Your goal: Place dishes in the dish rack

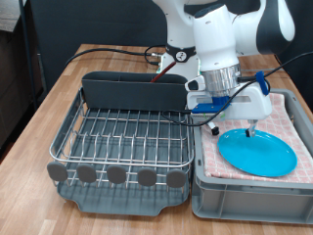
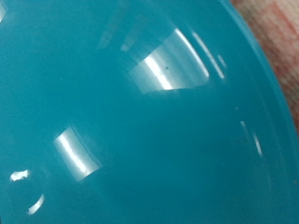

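The round light-blue plate (image 1: 257, 152) lies flat on the pink checkered cloth in the grey bin (image 1: 249, 191) at the exterior view's right. My gripper (image 1: 250, 127) hangs just over the plate's far rim, fingertips down close to it. The wrist view is filled by the plate's glossy surface (image 2: 140, 121); no fingers show there. The dish rack (image 1: 122, 137), a silver wire grid in a dark grey tray, stands to the exterior view's left with no dishes on its grid. A thin brown handle (image 1: 156, 70), seemingly the wooden spoon, sticks out of its utensil compartment (image 1: 132, 93). The white mug is not in view.
The rack and the bin stand side by side on a wooden table (image 1: 39, 108). Black cables (image 1: 108, 49) run across the table behind the rack. The arm's white body (image 1: 220, 39) rises above the bin's far side. A strip of checkered cloth (image 2: 276, 28) shows at one corner of the wrist view.
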Controlling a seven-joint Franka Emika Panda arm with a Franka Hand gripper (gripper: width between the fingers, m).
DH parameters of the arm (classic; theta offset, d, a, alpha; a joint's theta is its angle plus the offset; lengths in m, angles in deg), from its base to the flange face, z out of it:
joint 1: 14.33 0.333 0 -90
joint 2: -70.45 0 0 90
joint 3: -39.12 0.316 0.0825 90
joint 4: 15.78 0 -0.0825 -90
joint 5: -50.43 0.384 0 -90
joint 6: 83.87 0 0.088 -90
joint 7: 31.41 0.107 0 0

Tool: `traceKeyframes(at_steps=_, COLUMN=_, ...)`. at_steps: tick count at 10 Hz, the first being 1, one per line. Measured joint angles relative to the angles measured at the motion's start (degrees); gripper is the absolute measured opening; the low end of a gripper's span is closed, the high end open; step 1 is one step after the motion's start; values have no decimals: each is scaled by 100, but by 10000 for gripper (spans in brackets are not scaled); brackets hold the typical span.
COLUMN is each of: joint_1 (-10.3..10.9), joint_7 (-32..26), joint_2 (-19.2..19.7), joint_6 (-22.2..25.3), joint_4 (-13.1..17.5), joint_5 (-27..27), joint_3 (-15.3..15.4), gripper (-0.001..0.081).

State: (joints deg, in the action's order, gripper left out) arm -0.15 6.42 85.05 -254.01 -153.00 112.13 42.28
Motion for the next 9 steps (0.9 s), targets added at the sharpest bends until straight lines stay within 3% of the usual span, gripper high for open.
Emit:
traceKeyframes(at_steps=6, joint_1=-7, joint_7=-158, joint_2=109, joint_6=-12, joint_4=171, joint_5=162, joint_3=68, gripper=802)
traceKeyframes(at_steps=7, joint_1=-7, joint_7=-189, joint_2=124, joint_6=-45, joint_4=189, joint_5=193, joint_3=80, gripper=722)
traceKeyframes(at_steps=9, joint_1=-7, joint_7=-214, joint_2=134, joint_6=-85, joint_4=192, joint_5=209, joint_3=98, gripper=410)
